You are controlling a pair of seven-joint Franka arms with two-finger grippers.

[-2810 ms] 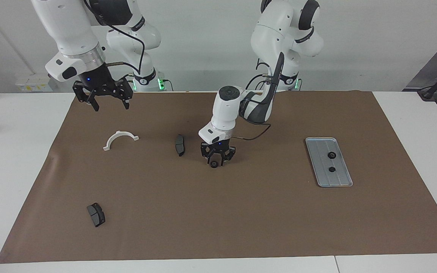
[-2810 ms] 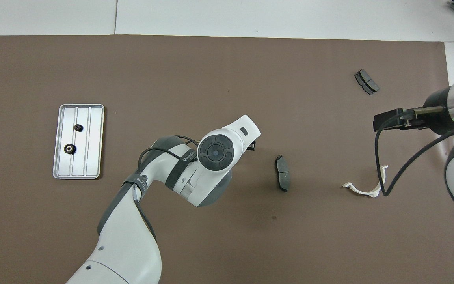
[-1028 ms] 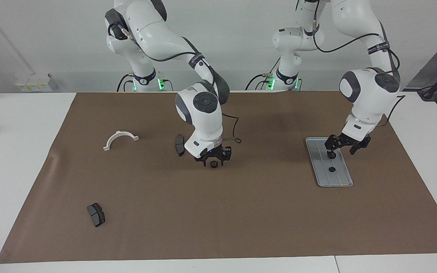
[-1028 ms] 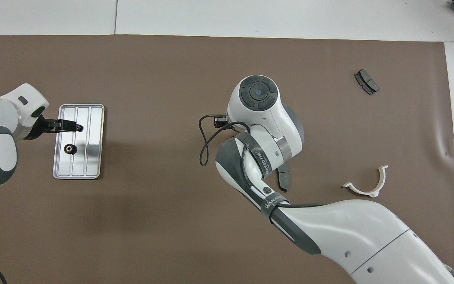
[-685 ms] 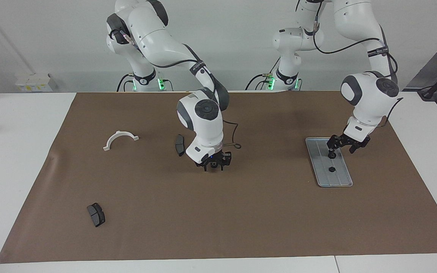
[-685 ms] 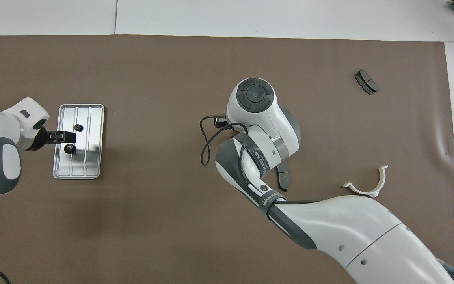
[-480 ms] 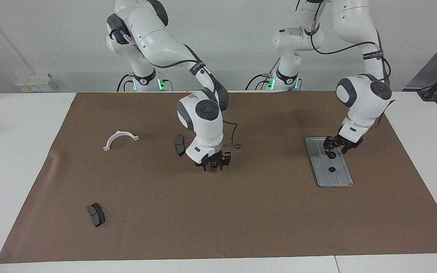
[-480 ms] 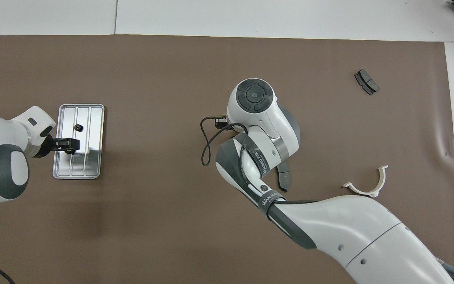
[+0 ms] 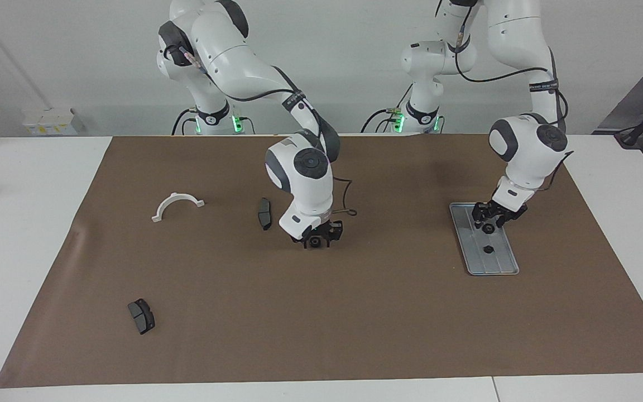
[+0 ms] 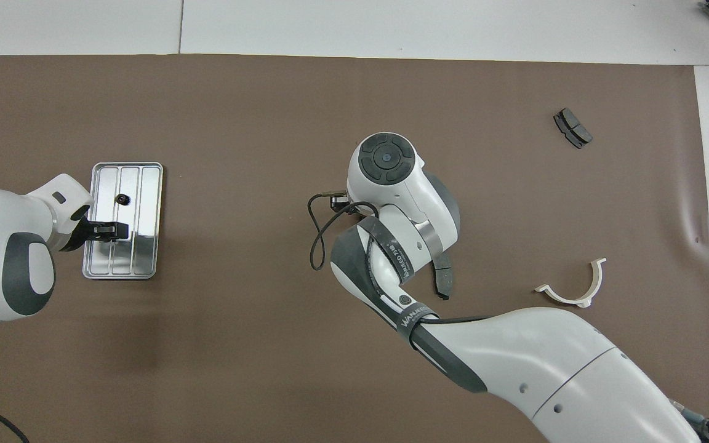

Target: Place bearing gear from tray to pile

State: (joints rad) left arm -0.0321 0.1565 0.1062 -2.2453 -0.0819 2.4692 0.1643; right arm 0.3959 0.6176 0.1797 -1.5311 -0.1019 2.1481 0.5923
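Note:
The silver tray (image 9: 498,261) (image 10: 145,246) lies toward the left arm's end of the mat. Two black bearing gears sit on it. My left gripper (image 9: 489,226) (image 10: 117,231) is low over the tray, closing on the gear (image 9: 488,228) nearer to the robots; in the overhead view its fingers hide that gear. The other gear (image 9: 488,249) (image 10: 122,199) lies free. Mid-mat, the pile is a single black gear (image 9: 315,243). My right gripper (image 9: 316,241) is down on the mat, still part open around it. The right arm hides both in the overhead view.
A dark brake pad (image 9: 264,213) (image 10: 442,277) lies beside the right gripper. A white half-ring bracket (image 9: 176,205) (image 10: 573,289) sits toward the right arm's end. A second brake pad (image 9: 141,315) (image 10: 572,128) lies farther from the robots.
My left gripper has moved across the mat to the tray and is closing on the nearer gear. My right gripper has come down to the mid-mat gear, which has not moved.

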